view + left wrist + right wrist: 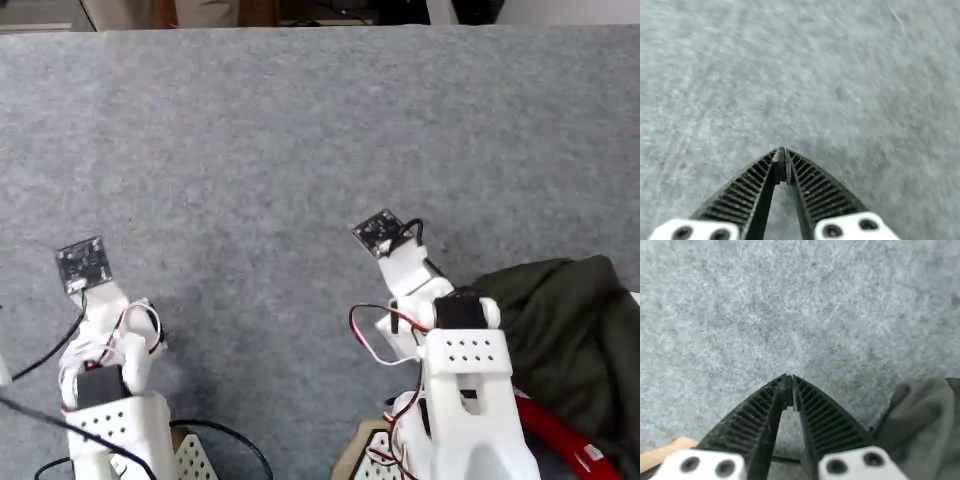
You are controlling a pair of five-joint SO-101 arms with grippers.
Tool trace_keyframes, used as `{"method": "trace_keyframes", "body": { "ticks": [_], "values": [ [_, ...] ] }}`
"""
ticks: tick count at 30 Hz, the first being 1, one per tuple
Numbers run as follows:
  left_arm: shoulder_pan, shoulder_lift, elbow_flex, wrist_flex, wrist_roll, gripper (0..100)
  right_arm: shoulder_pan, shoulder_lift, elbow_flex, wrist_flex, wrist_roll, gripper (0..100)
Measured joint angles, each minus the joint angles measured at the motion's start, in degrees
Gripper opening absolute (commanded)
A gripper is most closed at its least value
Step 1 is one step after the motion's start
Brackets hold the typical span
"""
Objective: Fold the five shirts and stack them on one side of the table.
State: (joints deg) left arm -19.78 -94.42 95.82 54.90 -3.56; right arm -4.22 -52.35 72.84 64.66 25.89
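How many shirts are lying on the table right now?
1 for sure: a crumpled dark green shirt at the table's near right corner, beside the right arm. A red strip under its edge may be another; more could be hidden.

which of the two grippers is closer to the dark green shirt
The right gripper: the dark green shirt lies crumpled just beside it, while the left gripper sits over grey felt, away from the shirt.

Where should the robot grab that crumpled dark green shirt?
Probably the puffy edge of the crumpled dark green cloth shirt nearest the right gripper, coming from the grey felt table side. The shirt lies bunched in a heap, and that edge sticks up for the fingers to pinch.
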Motion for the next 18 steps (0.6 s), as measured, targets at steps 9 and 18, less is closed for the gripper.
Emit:
{"method": "trace_keyframes", "body": {
  "ticks": [9,18],
  "values": [
    [-8.97,-5.10,0.62,9.58,-0.09,2,0.00,0.00,6.59,-6.68,0.00,0.9],
    [-11.34,-5.10,0.62,10.64,-0.09,2,0.00,0.00,6.95,-7.65,0.00,0.9]
  ]
}}
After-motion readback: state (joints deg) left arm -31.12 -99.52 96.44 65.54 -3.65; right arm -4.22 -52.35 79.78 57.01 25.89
